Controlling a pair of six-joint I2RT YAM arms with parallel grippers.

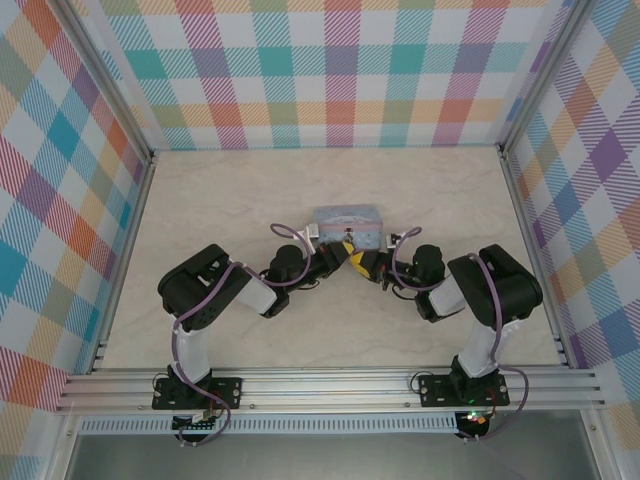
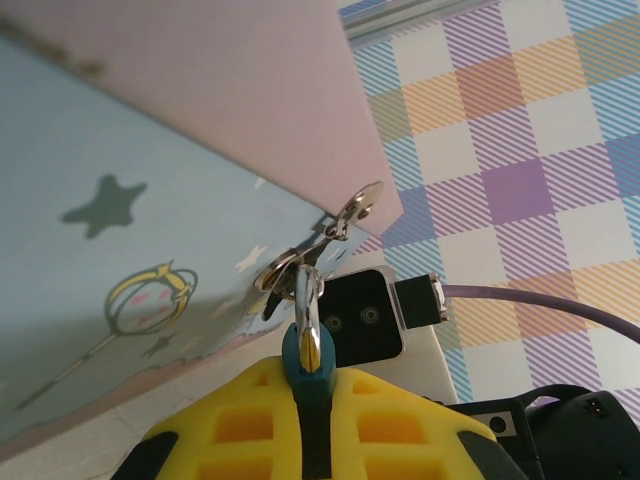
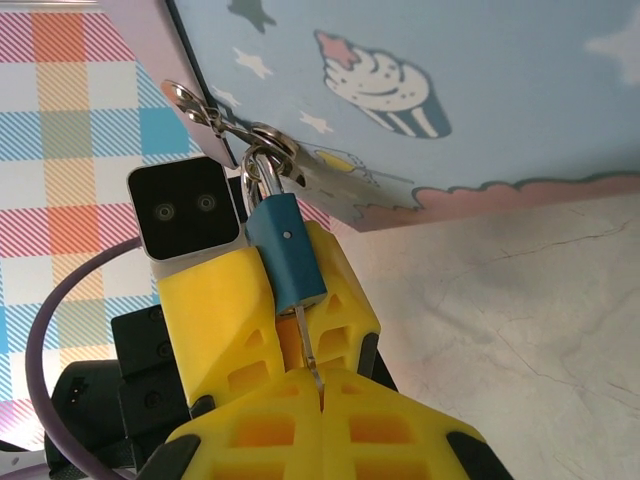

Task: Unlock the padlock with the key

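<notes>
Teal padlock [image 3: 285, 250] hung by its shackle on the hasp of a pale-blue tin [image 3: 480, 90] (printed cupcake and stars), pinched between the left gripper [image 2: 312, 400] fingers. Thin key [image 3: 308, 342] at the padlock's base, clamped in the closed right gripper [image 3: 322, 395]; key head buried between those fingers. Cream marbled table [image 3: 520, 330] below.

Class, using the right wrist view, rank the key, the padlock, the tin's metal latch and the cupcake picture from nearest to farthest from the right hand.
1. key: pinched in the right hand, bottom centre.
2. padlock: just above, at the key's tip.
3. metal latch: higher, upper left, by the shackle.
4. cupcake picture: farthest, upper right on the tin.
</notes>
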